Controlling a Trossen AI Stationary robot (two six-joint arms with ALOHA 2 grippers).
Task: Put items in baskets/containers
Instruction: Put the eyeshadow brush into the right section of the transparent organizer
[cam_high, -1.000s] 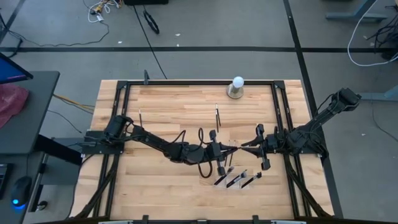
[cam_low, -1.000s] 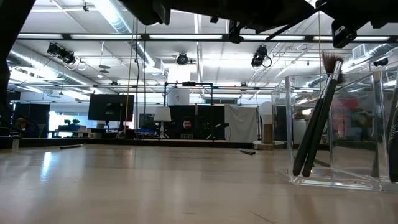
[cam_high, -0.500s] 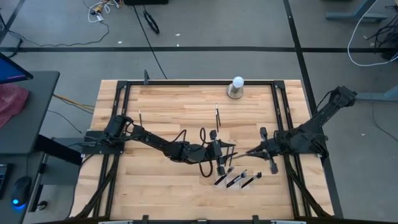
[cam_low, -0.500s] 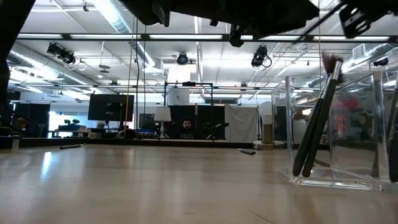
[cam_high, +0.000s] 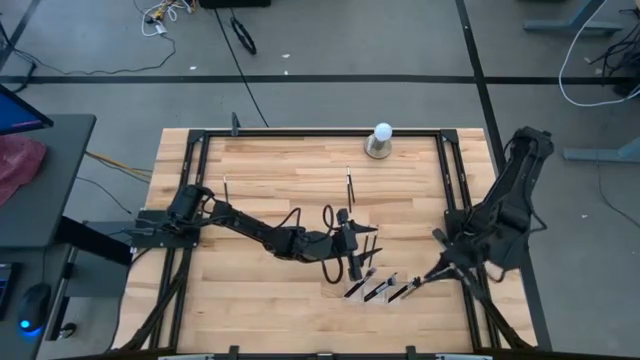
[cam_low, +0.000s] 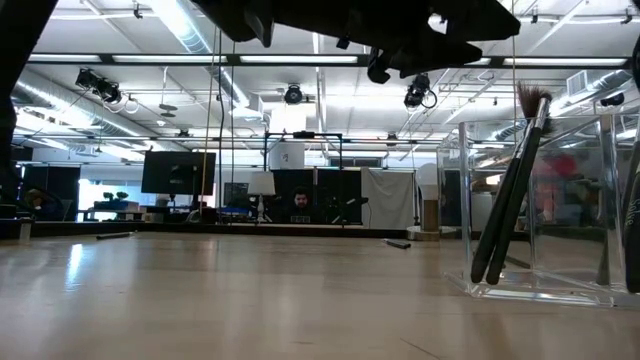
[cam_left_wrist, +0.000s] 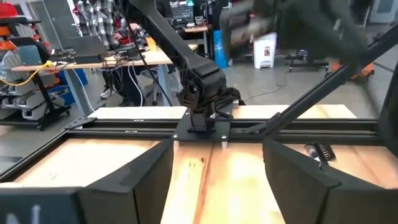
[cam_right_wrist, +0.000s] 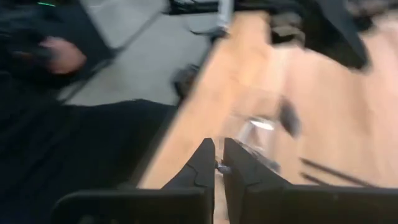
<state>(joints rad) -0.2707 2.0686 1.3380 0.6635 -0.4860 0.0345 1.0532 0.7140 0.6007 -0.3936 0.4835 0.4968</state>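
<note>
The clear tray (cam_high: 372, 283) stands near the table's front edge with three brushes (cam_high: 378, 290) lying slanted in it. In the low view a brush (cam_low: 510, 195) leans against the wall of the tray (cam_low: 560, 290). My left gripper (cam_high: 368, 244) (cam_left_wrist: 217, 186) hovers just beyond the tray's far side, open, pointing toward the table's right, with nothing between its fingers. My right gripper (cam_high: 418, 286) (cam_right_wrist: 219, 163) is at the tray's right end, pointing toward the near left, shut on a thin brush. Only a silvery bit of that brush shows. My right gripper pinches a thin silvery piece of a brush (cam_right_wrist: 219, 167) between its two fingertips. The fingers slant down toward the table's near left. The picture is blurred, so I cannot tell which part of the brush this is or how the rest of it hangs.
Loose brushes lie on the wood at the far middle (cam_high: 349, 185), the far left (cam_high: 226, 188) and beside my left wrist (cam_high: 325, 218). A white ball on a grey base (cam_high: 381, 138) stands at the far edge. A black frame (cam_high: 300, 131) runs around the tabletop.
My right gripper has drawn away from my left gripper at the table's middle. It has swung toward the right and near edges and turned from pointing left to pointing near-left, ending by the tray's right end. My left arm has stayed in place.
</note>
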